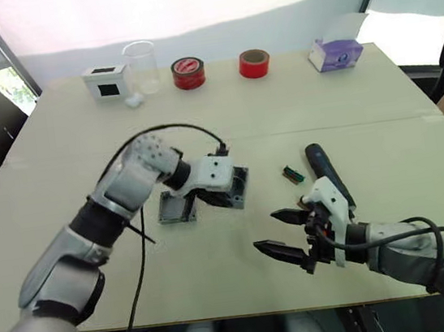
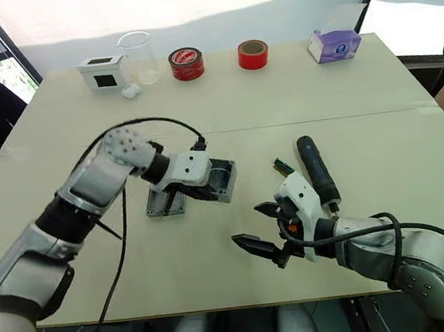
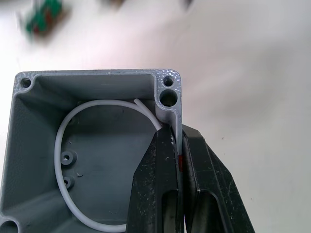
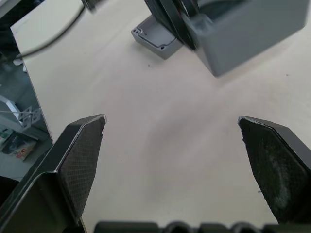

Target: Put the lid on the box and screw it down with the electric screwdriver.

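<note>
Mid-surface (image 1: 243,261): left pincer (image 3: 178,160) clamps wall of box (image 1: 235,187), hiding most of it; wrist view reveals white cord inside. Lid (image 1: 177,207) beside. Right pincer (image 1: 282,232) spread, empty, near electric screwdriver (image 1: 328,172).

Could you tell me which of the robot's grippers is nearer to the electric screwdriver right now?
The right gripper: it hovers open beside the electric screwdriver. The left gripper is farther off, clamped on the box wall.
</note>
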Motion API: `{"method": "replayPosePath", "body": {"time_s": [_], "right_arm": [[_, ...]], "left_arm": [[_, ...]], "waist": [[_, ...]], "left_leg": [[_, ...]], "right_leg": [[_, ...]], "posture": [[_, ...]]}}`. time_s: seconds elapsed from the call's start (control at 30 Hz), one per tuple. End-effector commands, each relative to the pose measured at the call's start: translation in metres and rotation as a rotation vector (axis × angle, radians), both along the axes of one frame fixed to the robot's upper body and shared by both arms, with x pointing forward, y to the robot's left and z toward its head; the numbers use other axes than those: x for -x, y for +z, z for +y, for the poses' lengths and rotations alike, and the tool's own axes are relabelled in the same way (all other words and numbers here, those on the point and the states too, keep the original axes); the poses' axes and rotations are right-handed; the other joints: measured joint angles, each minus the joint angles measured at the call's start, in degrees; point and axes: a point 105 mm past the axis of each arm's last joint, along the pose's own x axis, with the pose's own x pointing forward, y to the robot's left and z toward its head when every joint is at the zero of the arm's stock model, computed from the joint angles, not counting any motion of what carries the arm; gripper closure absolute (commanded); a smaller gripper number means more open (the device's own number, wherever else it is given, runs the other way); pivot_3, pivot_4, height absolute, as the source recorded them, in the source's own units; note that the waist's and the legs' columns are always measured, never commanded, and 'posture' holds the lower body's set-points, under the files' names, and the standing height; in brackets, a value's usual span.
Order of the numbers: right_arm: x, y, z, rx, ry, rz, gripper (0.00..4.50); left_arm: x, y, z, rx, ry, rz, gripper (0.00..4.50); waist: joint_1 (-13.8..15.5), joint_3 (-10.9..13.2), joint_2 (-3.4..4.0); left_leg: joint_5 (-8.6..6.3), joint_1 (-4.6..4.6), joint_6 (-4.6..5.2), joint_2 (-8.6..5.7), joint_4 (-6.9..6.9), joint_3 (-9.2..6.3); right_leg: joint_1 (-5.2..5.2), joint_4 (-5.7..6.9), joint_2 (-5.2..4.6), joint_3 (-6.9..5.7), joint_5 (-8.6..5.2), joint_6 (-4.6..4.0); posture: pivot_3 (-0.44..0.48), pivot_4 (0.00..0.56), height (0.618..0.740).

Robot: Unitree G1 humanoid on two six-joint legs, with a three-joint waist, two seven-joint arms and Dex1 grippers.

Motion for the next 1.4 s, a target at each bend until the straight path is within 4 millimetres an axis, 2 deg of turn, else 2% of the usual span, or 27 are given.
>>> {"method": "replayPosePath", "body": {"time_s": [0.03,0.27,0.47,0.67,0.73,0.77,0.87,0.93,1.03,1.1,1.13,1.17,1.2,1.3,1.4], "right_arm": [[0.005,0.013,0.001,-0.011,-0.002,-0.056,0.00],[0.010,0.014,0.000,-0.019,-0.055,-0.060,0.00],[0.022,0.011,0.002,-0.038,-0.080,-0.012,0.00],[0.031,0.013,0.000,-0.034,-0.052,0.025,0.00],[0.030,0.014,-0.001,-0.030,-0.047,0.027,0.00],[0.030,0.014,-0.002,-0.029,-0.044,0.027,0.00],[0.028,0.016,-0.002,-0.025,-0.029,0.027,0.00],[0.028,0.016,-0.003,-0.018,-0.019,0.028,0.00],[0.029,0.017,-0.004,-0.002,-0.006,0.024,0.00],[0.030,0.022,-0.007,0.006,0.005,0.012,0.00],[0.028,0.029,-0.008,-0.004,0.013,-0.011,0.00],[0.027,0.040,-0.009,-0.021,0.034,-0.044,0.00],[0.026,0.047,-0.008,-0.033,0.049,-0.065,0.00],[0.025,0.064,-0.003,-0.025,0.120,-0.128,0.00],[0.024,0.068,0.004,0.039,0.190,-0.164,0.00]], "left_arm": [[0.006,-0.006,-0.010,0.000,-0.164,0.011,4.46],[0.004,-0.023,-0.015,-0.105,-0.317,-0.025,4.46],[-0.004,-0.033,-0.011,-0.195,-0.372,-0.058,4.46],[-0.008,-0.040,-0.007,-0.203,-0.371,-0.043,4.46],[-0.008,-0.041,-0.007,-0.199,-0.362,-0.035,3.90],[-0.009,-0.040,-0.007,-0.201,-0.361,-0.038,3.76],[-0.012,-0.032,-0.005,-0.174,-0.327,-0.045,2.42],[-0.014,-0.020,-0.002,-0.148,-0.285,-0.050,1.76],[-0.011,0.008,0.005,-0.086,-0.225,-0.033,1.76],[-0.007,0.032,0.013,-0.018,-0.153,0.001,1.76],[-0.009,0.044,0.026,0.002,-0.084,0.003,1.76],[-0.020,0.050,0.044,-0.012,0.067,-0.032,1.76],[-0.028,0.053,0.057,-0.027,0.176,-0.063,1.76],[-0.057,0.054,0.087,0.044,0.703,-0.028,1.76],[-0.052,0.043,0.109,0.029,1.057,0.105,1.76]], "waist": [[0.0,0.0,0.00],[-0.1,0.0,-0.03],[0.0,0.0,-0.03],[-0.1,0.0,-0.06],[-0.1,0.0,-0.05],[-0.1,0.0,-0.06],[-0.1,0.0,-0.06],[-0.1,0.0,-0.07],[-0.3,0.0,-0.07],[-0.4,0.0,-0.07],[-0.5,0.0,-0.06],[-0.5,0.0,-0.06],[-0.8,0.0,-0.06],[-1.4,0.0,-0.04],[-1.3,0.1,-0.08]], "left_leg": [[-0.01,0.00,0.02,0.00,0.01,0.01],[-0.02,-0.02,0.04,0.02,0.01,-0.01],[-0.04,-0.03,0.07,0.01,0.03,-0.01],[-0.05,-0.03,0.10,0.02,0.04,-0.01],[-0.06,-0.02,0.10,0.03,0.04,-0.01],[-0.06,-0.02,0.10,0.03,0.05,-0.01],[-0.06,-0.03,0.11,0.02,0.06,-0.01],[-0.06,-0.03,0.11,0.03,0.07,-0.01],[-0.07,-0.04,0.13,0.04,0.07,-0.02],[-0.08,-0.03,0.15,0.07,0.06,-0.03],[-0.09,-0.04,0.15,0.07,0.06,-0.03],[-0.09,-0.03,0.16,0.08,0.06,-0.03],[-0.09,-0.04,0.16,0.08,0.06,-0.03],[-0.10,0.06,0.17,0.09,0.05,-0.04],[-0.10,0.07,0.17,0.06,0.09,-0.16]], "right_leg": [[0.00,0.00,0.00,0.01,0.00,0.00],[-0.06,0.03,0.02,0.01,0.01,0.01],[-0.04,0.03,0.01,0.02,0.01,0.02],[-0.04,0.03,0.02,0.01,0.01,0.03],[-0.04,0.03,0.02,0.01,0.01,0.03],[-0.04,0.03,0.03,0.01,0.01,0.03],[-0.03,0.03,0.02,0.01,0.01,0.03],[-0.03,0.03,0.03,0.01,0.01,0.04],[-0.04,0.03,0.04,0.01,0.01,0.05],[-0.05,0.04,0.05,0.01,0.00,0.06],[-0.05,0.04,0.05,0.02,-0.01,0.07],[-0.05,0.04,0.05,0.02,-0.01,0.08],[-0.05,0.03,0.05,0.02,-0.02,0.08],[0.03,0.07,0.10,0.01,-0.04,0.12],[0.12,0.11,0.12,-0.04,-0.10,0.22]], "posture": [[0.000,0.150,0.740],[0.000,0.150,0.740],[0.000,0.150,0.740],[0.000,0.150,0.740],[0.000,0.150,0.740],[0.000,0.150,0.740],[0.000,0.150,0.740],[0.000,0.150,0.740],[0.000,0.150,0.740],[0.000,0.150,0.740],[0.000,0.150,0.740],[0.000,0.150,0.740],[0.000,0.150,0.740],[0.000,0.150,0.740],[0.000,0.150,0.740]]}}
